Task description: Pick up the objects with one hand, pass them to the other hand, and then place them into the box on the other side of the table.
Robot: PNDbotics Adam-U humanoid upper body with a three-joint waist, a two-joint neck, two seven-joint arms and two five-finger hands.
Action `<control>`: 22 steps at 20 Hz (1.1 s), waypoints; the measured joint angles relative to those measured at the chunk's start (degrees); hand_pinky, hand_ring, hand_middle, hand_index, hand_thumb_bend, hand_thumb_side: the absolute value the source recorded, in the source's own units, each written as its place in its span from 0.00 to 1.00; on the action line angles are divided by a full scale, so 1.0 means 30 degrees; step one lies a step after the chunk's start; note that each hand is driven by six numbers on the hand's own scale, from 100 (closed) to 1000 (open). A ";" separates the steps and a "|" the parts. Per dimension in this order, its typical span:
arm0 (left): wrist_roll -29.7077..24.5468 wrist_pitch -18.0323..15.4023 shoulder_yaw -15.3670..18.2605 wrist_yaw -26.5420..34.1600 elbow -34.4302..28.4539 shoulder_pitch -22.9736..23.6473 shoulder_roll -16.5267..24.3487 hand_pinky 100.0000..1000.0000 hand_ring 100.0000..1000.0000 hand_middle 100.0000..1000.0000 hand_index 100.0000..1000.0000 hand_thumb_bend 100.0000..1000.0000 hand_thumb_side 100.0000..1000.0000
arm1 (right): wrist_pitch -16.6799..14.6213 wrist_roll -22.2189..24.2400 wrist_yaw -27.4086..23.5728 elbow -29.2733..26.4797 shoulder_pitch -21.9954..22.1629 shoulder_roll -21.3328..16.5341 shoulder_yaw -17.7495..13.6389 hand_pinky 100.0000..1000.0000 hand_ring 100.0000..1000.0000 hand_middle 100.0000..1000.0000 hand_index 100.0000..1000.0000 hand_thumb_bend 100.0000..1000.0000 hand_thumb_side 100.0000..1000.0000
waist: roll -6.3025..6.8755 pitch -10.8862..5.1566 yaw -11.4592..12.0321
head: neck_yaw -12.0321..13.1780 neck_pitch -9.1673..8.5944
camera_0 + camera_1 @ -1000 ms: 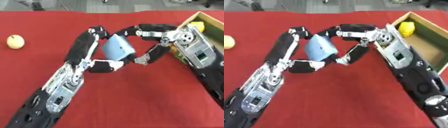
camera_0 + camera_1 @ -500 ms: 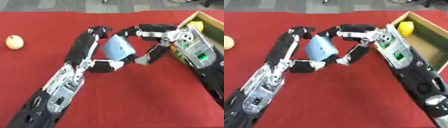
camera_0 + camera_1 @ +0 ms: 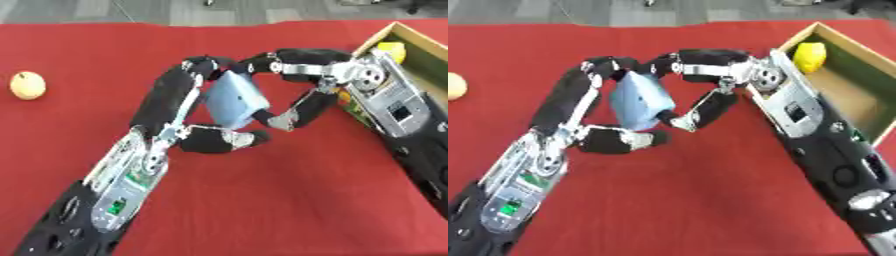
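Where the red cloth-covered table [image 3: 262, 210] runs out at its far edge into grey floor, there is wide bare cloth on the near side and to the left, while the right side is closed off by the open wooden box [image 3: 859, 95] set at an angle, with a yellow rounded object [image 3: 809, 56] lying in its far corner. A small round yellowish fruit [image 3: 27, 85] sits alone near the left edge, well apart from everything else. Over the middle of the table the pale blue flat-sided block [image 3: 234, 102] is held up between both hands. The left hand [image 3: 188, 122] wraps it from the left, fingers curled over the far top edge and thumb straightened out, off its near lower edge. The right hand [image 3: 702, 85] comes in from the box side, fingers curled over the same far top corner and thumb touching the block's near right edge. The block stands tilted, its long axis running from far-left down to near-right, broad face turned upward toward the camera
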 measured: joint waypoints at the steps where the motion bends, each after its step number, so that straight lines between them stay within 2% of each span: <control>1: -0.0045 -0.0078 0.0000 0.0002 -0.0034 0.0014 0.0060 0.70 0.63 0.56 0.82 0.87 0.58 | 0.0020 -0.0038 0.0015 0.0006 0.0013 -0.0001 -0.0023 0.90 1.00 0.43 0.50 0.00 0.10 | 0.0001 0.0000 0.0002 | 0.0000 0.0000; 17: 0.0559 0.0112 0.0163 -0.0080 -0.0234 0.0542 0.0339 0.70 0.62 0.55 0.82 0.86 0.55 | 0.0229 -0.0704 0.0197 0.0172 0.0099 -0.0232 -0.0456 0.90 1.00 0.43 0.50 0.00 0.09 | -0.0036 -0.0002 0.0009 | -0.0016 -0.0025; 22: 0.0981 0.0344 0.0472 -0.0001 -0.0658 0.1523 0.1330 0.70 0.62 0.55 0.82 0.86 0.56 | 0.0781 -0.1156 -0.0127 0.0169 0.0270 -0.0557 -0.1145 0.91 1.00 0.45 0.51 0.00 0.02 | 0.0011 -0.0003 -0.0049 | -0.0047 -0.0073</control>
